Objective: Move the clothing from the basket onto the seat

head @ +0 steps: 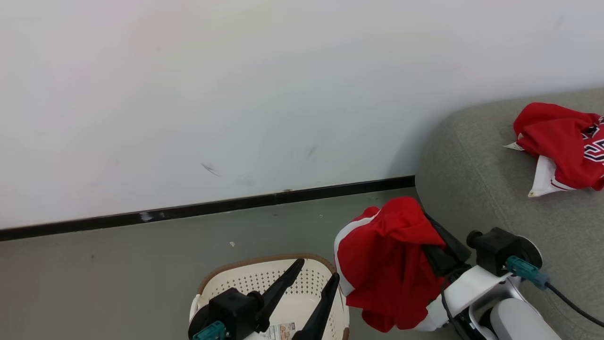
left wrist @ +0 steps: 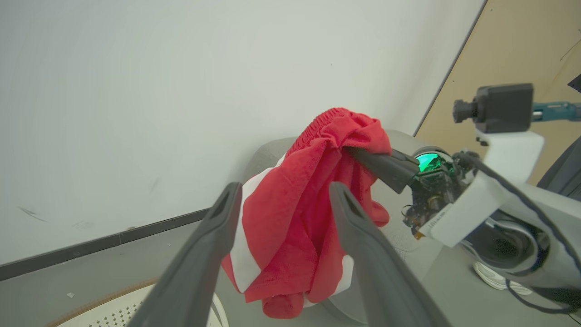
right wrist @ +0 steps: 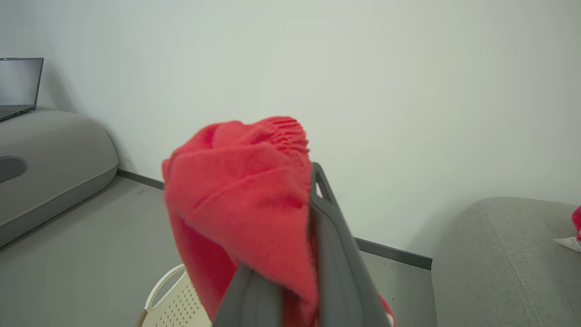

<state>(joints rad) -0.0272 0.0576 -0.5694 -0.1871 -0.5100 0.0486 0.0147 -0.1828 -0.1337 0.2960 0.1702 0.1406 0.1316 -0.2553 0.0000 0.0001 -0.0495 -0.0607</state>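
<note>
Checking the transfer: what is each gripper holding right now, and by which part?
The right gripper is shut on the red clothing, pinching a bunched fold near its ribbed band; the left gripper is open, holding nothing.

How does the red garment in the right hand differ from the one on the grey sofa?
The held red fabric garment hangs from the right hand, off the grey upholstered sofa; the crumpled red jersey lies on it. The jersey shows lettering, the held garment none. Both are red and white.
</note>
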